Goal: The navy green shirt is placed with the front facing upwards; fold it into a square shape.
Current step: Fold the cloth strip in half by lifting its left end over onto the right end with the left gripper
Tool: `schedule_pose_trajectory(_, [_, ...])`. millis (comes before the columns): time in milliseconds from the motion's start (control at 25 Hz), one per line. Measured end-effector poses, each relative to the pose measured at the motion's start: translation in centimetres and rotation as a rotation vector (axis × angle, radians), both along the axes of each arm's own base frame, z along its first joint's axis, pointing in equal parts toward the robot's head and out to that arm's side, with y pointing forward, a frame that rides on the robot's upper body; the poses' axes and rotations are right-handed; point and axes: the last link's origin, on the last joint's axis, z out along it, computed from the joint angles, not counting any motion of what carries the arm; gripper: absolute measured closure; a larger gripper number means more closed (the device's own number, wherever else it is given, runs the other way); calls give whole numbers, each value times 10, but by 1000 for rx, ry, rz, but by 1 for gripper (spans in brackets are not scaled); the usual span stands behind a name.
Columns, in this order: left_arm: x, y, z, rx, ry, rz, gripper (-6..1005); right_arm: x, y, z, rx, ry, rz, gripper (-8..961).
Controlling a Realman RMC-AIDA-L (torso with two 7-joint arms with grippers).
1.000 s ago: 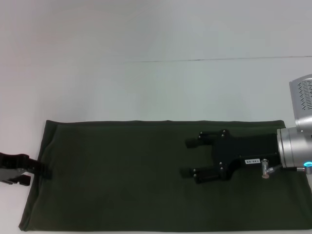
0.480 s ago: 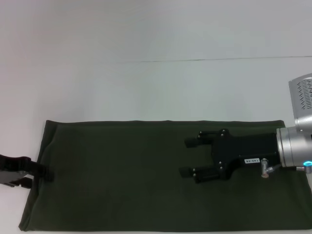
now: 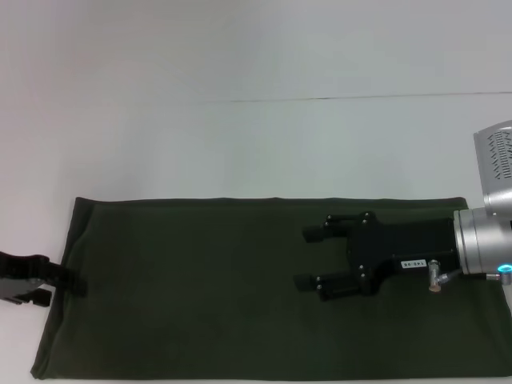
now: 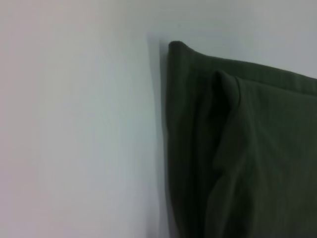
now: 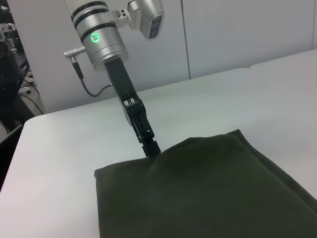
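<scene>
The navy green shirt (image 3: 240, 288) lies on the white table (image 3: 240, 144), already folded into a long band, plain side up, no print showing. Its long axis runs left to right; short ends face the two arms. We cannot tell which end is the collar.

Left gripper (image 3: 68, 282) sits at the left short edge, at mid-width; the right wrist view shows its fingers down at that edge, but they are still part open, so we judge it does not hold the cloth yet.

Right gripper (image 3: 308, 259) hovers over the right half, fingers spread wide and pointing left, pinching nothing. It is clear of the fabric.
</scene>
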Motion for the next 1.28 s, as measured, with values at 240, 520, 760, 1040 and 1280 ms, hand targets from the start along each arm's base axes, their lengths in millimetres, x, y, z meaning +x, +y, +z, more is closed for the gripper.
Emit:
schedule_pose_trajectory(240, [0,1,0,-1,7,-7,332,0,0,0,-1,0,0,96])
schedule_pose_trajectory(520, [-3,0,-1,0,18,-4,341,0,0,0,-1,1,1,97])
schedule_pose_trajectory(760, [-4,0,-1,3,26,-2,348,0,0,0,-2,2,1,96])
schedule_pose_trajectory(1040, [-7,-2,-1,-5,43,1,357,-1,0,0,-2,2,3,97])
schedule_pose_trajectory(1280, [-7,-1,-1,-4,46,0,365,-1,0,0,-2,1,4,96])
